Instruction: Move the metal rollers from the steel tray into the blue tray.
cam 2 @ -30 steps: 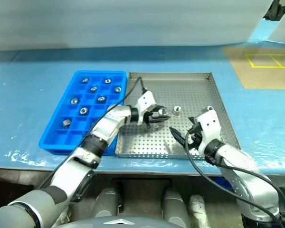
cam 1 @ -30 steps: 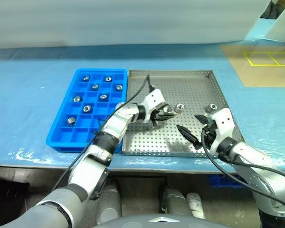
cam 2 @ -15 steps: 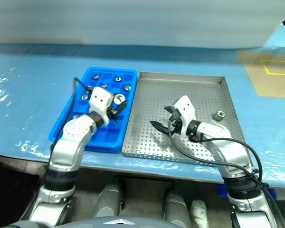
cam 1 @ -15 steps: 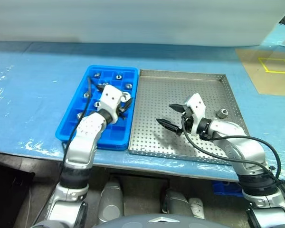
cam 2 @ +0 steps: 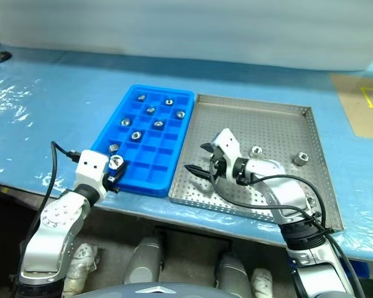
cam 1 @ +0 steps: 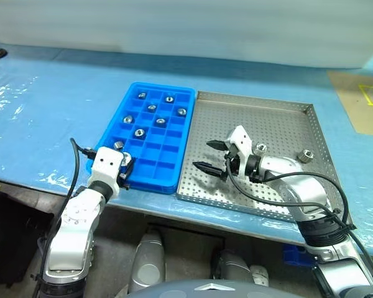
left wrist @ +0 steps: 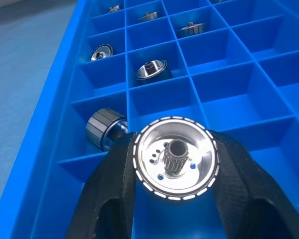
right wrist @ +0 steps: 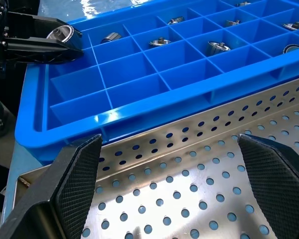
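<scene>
A: Status check. Your left tool [cam 2: 115, 167] is clamped on one metal roller [left wrist: 175, 158], pinched across its rim between both black fingers. It hangs over the near left corner of the blue tray [cam 1: 171, 182], above an empty compartment. One roller already lies in the next cell [left wrist: 103, 128], just beside it.

B: And the right side?

A: Your right tool [cam 1: 212, 156] stands spread wide and carries nothing. It hovers low over the steel tray [cam 1: 280, 211], near that tray's left edge, pointing toward the blue tray.

B: How many are across?

A: I count eight rollers sitting in blue compartments, mostly in the far half and down the left column. The one in your left tool would make nine once dropped.

B: What's left in the steel tray?

A: Two that I can see on the perforated floor: one just beside the right arm's wrist [cam 1: 260, 148], one well apart near the right rim [cam 1: 306, 155]. Whether anything lies under the right arm I can't tell.

B: So, most of the way?

A: I'd judge so. Release over the empty cell, then two more picks. The nearer roller sits behind your right tool's tips, so expect to draw back before closing on it. The blue tray has plenty of free cells in its near rows.
</scene>
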{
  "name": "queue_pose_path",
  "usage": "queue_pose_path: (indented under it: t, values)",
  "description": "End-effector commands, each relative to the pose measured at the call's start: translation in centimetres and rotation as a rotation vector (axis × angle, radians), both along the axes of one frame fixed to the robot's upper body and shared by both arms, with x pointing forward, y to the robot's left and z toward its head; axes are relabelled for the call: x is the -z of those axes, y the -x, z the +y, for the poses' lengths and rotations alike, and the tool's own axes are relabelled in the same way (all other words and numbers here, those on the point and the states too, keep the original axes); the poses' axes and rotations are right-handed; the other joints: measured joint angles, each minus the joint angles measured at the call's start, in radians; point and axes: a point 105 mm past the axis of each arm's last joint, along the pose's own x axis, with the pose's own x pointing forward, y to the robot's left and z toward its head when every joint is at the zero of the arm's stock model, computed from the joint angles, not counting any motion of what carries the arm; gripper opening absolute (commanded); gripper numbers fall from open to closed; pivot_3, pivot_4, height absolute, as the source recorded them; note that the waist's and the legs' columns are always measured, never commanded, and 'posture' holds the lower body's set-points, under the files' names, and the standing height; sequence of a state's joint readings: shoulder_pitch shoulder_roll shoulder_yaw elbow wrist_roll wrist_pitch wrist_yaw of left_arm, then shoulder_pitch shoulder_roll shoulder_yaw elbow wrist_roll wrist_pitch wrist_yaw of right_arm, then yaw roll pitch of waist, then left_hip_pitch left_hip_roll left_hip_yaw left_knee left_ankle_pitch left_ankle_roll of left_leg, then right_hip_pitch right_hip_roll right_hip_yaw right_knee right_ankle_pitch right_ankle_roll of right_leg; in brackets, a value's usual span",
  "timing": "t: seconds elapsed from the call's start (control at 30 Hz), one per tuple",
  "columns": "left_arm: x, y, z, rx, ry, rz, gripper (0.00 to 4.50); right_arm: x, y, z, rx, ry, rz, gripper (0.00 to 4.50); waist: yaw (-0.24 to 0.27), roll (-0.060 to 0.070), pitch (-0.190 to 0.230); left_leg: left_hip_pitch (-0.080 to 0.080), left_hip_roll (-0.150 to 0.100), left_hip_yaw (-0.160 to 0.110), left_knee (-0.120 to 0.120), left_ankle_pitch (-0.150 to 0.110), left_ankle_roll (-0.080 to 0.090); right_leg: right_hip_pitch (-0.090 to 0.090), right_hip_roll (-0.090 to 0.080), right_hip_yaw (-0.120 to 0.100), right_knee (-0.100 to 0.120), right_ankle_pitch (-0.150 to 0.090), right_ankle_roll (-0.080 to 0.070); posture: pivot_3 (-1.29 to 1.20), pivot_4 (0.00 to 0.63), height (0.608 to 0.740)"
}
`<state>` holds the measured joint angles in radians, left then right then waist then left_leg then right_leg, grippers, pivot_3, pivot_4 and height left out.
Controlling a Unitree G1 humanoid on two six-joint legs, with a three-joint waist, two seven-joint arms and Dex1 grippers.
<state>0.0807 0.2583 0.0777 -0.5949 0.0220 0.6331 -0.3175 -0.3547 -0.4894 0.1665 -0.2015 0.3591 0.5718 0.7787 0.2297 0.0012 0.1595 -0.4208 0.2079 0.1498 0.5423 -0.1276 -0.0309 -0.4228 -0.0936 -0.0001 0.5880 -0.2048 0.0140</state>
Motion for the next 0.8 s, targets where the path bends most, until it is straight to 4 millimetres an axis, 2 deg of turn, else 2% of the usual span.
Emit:
queue_pose_path:
  t: [0.03, 0.17, 0.43, 0.47, 0.5, 0.63, 0.7, 0.77, 0.8]
  values:
    - [-0.1, 0.3, 0.5, -0.023, -0.013, -0.016, 1.72, -1.0, -0.3, -0.3, 0.000, -0.008, -0.045, 4.50, 0.002, 0.000, 0.000, 0.000, 0.000, 0.000, 0.000, 0.000, 0.000, 0.000, 0.000, 0.000, 0.000, 0.000, 0.000, 0.41, 0.150, 0.740]
    - [1.0, -0.1, 1.0, -0.034, -0.025, 0.010, 1.72, -1.1, -0.2, -0.3, 0.006, -0.010, -0.048, 4.50, 0.003, 0.001, 0.000, 0.000, 0.000, 0.000, 0.000, 0.000, 0.000, -0.001, 0.002, 0.001, 0.000, 0.000, 0.000, 0.39, 0.150, 0.740]
    - [4.3, -0.2, 1.0, 0.017, -0.058, 0.076, 4.36, -1.2, -0.2, -0.7, 0.034, -0.011, -0.055, 4.50, 0.003, 0.009, -0.006, 0.003, -0.001, 0.001, -0.001, 0.000, 0.000, 0.001, 0.000, 0.002, 0.000, 0.000, 0.001, 0.36, 0.150, 0.740]
    - [4.3, -0.5, 0.5, 0.042, -0.047, 0.068, 4.36, -1.2, -0.2, -0.8, 0.037, -0.011, -0.056, 4.50, 0.003, 0.011, -0.007, 0.003, -0.001, 0.001, 0.000, 0.000, 0.000, 0.001, 0.000, 0.002, 0.000, 0.000, 0.001, 0.36, 0.150, 0.740]
    - [4.1, -0.8, -0.2, 0.080, -0.033, 0.055, 4.36, -1.2, -0.2, -0.9, 0.042, -0.011, -0.058, 4.50, 0.005, 0.014, -0.009, 0.003, -0.001, 0.001, -0.001, 0.000, 0.000, 0.001, 0.000, 0.002, 0.000, 0.000, 0.001, 0.36, 0.150, 0.740]
    - [1.3, -3.3, -4.6, 0.279, -0.008, -0.087, 4.36, -2.0, -0.7, -1.7, 0.107, -0.034, -0.081, 4.50, 0.026, 0.018, -0.012, 0.003, -0.002, 0.001, -0.001, 0.000, 0.000, 0.002, -0.001, 0.002, 0.001, 0.000, 0.001, 0.29, 0.150, 0.740]
    - [0.3, -4.5, -7.0, 0.385, 0.022, -0.125, 4.36, -2.5, -0.9, -2.5, 0.157, -0.036, -0.105, 4.50, 0.040, 0.021, -0.011, 0.003, -0.002, 0.002, -0.002, 0.000, 0.000, 0.003, -0.001, 0.002, 0.001, 0.000, 0.002, 0.24, 0.150, 0.740]
    - [-0.7, -6.0, -9.7, 0.475, 0.063, -0.135, 4.36, -3.0, -0.6, -3.8, 0.221, -0.043, -0.115, 4.50, 0.047, 0.020, -0.011, 0.003, -0.001, 0.006, -0.004, 0.000, 0.000, 0.004, -0.001, 0.005, 0.001, 0.000, 0.003, 0.20, 0.150, 0.740]
    - [-1.1, -6.4, -10.5, 0.496, 0.078, -0.136, 4.36, -3.0, -0.4, -4.2, 0.239, -0.043, -0.115, 4.50, 0.046, 0.018, -0.009, 0.003, -0.002, 0.006, -0.006, 0.000, 0.000, 0.005, -0.002, 0.006, 0.001, 0.000, 0.003, 0.18, 0.150, 0.740]
